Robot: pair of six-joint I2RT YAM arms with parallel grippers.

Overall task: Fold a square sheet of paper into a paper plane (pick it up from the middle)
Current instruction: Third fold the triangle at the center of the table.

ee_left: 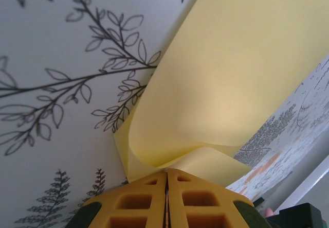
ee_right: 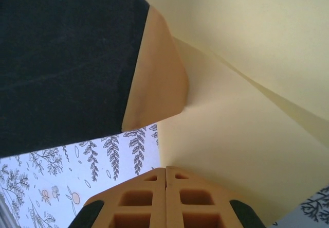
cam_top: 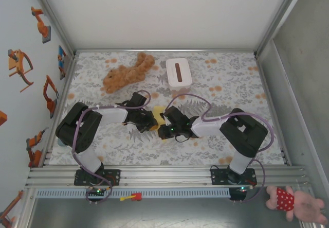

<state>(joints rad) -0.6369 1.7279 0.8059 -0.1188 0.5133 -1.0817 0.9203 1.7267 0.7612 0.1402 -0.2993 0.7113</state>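
Note:
The square sheet of paper (cam_top: 160, 114) is pale yellow and lies partly folded between my two grippers at the middle of the table. My left gripper (cam_top: 152, 125) is shut on its lower edge. In the left wrist view the paper (ee_left: 231, 73) curls up and away from the closed left gripper (ee_left: 167, 172). My right gripper (cam_top: 165, 126) meets it from the right. In the right wrist view the shut right gripper (ee_right: 165, 169) pinches the paper (ee_right: 257, 109) at its edge, and a left fingertip (ee_right: 157, 79) presses the sheet just above. The paper plane is out of view.
A brown plush toy (cam_top: 126, 73) lies at the back left. A white box with a brown slot (cam_top: 178, 72) stands at the back middle. The floral tablecloth (cam_top: 231, 84) is bare to the right. A pink plush (cam_top: 295, 202) lies off the table, front right.

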